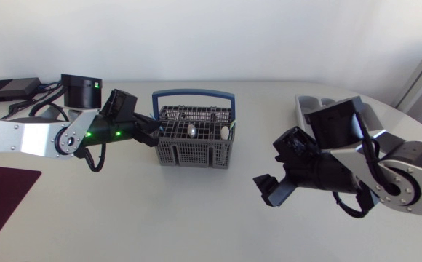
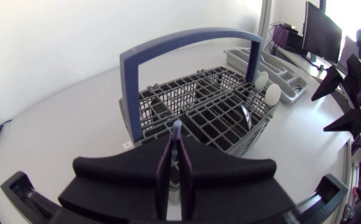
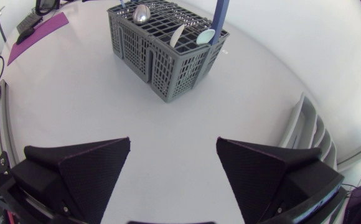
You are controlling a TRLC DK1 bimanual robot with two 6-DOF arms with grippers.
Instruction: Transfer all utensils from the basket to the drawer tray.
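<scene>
The grey mesh basket [image 1: 194, 149] with a blue handle [image 1: 193, 93] stands mid-table. A metal spoon [image 1: 192, 131] and a white spoon [image 1: 225, 133] stick up from it. My left gripper [image 1: 155, 132] is at the basket's left rim. In the left wrist view it [image 2: 175, 163] is shut on a thin, upright utensil with a pale blue end [image 2: 177, 129], just before the basket [image 2: 199, 109]. The grey drawer tray [image 1: 307, 106] lies at the back right, partly behind my right arm. My right gripper [image 1: 273, 191] hangs open and empty right of the basket [image 3: 162, 50], above bare table [image 3: 174, 162].
A dark purple mat [image 1: 0, 200] lies at the front left corner. Black boxes with cables [image 1: 7, 89] sit at the back left. In the right wrist view the tray [image 3: 305, 134] lies beside my right gripper, and the mat [image 3: 40, 31] is beyond the basket.
</scene>
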